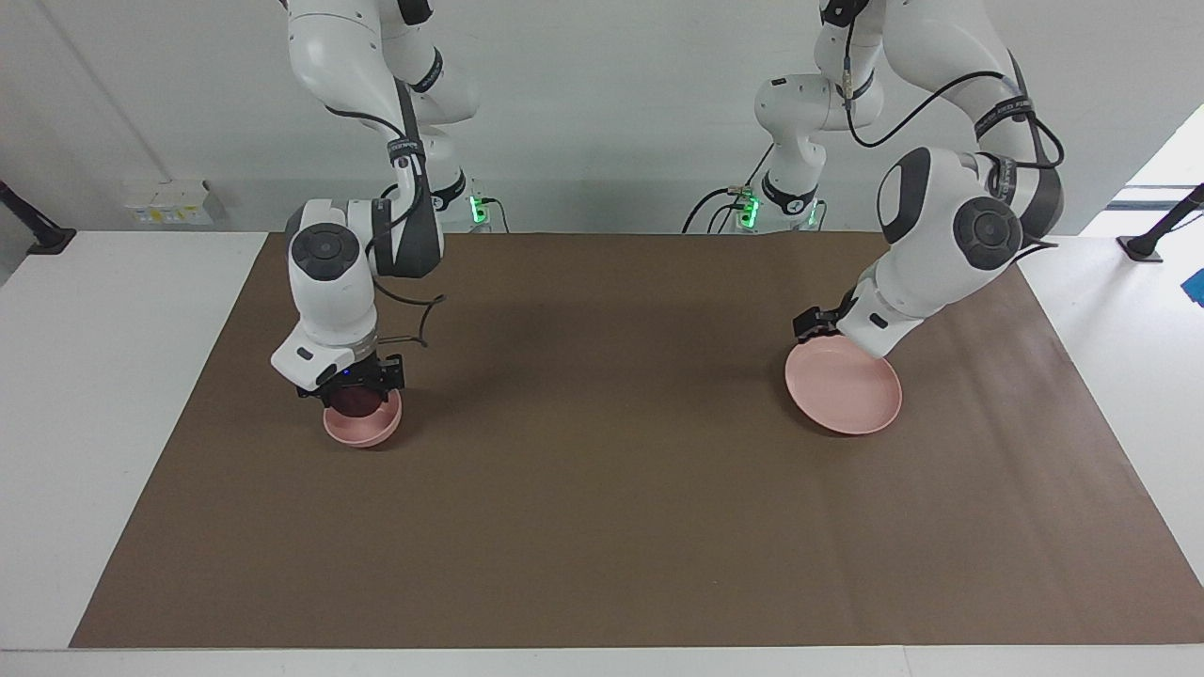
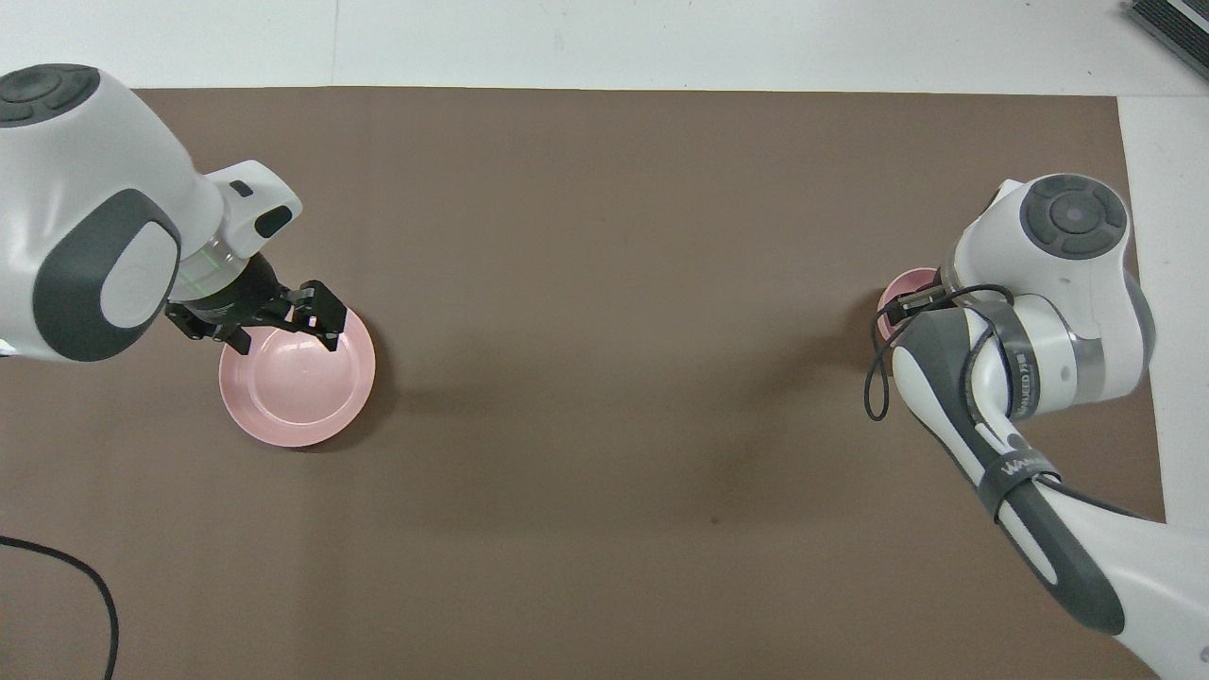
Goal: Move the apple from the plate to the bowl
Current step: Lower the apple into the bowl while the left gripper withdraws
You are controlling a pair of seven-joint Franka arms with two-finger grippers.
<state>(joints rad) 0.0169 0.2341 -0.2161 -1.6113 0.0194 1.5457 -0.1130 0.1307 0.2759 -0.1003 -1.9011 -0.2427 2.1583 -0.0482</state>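
The dark red apple (image 1: 356, 402) is held over the small deep pink bowl (image 1: 362, 425) toward the right arm's end of the table. My right gripper (image 1: 354, 384) is low over the bowl, holding the apple. In the overhead view the right arm covers the apple, and only a piece of the bowl's rim (image 2: 892, 297) shows. The wide pink plate (image 1: 847, 387) lies bare toward the left arm's end; it also shows in the overhead view (image 2: 297, 382). My left gripper (image 2: 283, 332) is open and empty, well above the plate's rim (image 1: 811, 327).
A brown mat (image 1: 602, 451) covers the table between the two dishes. White table edges (image 1: 113, 376) flank it. A black cable (image 2: 76, 576) lies by the left arm's base.
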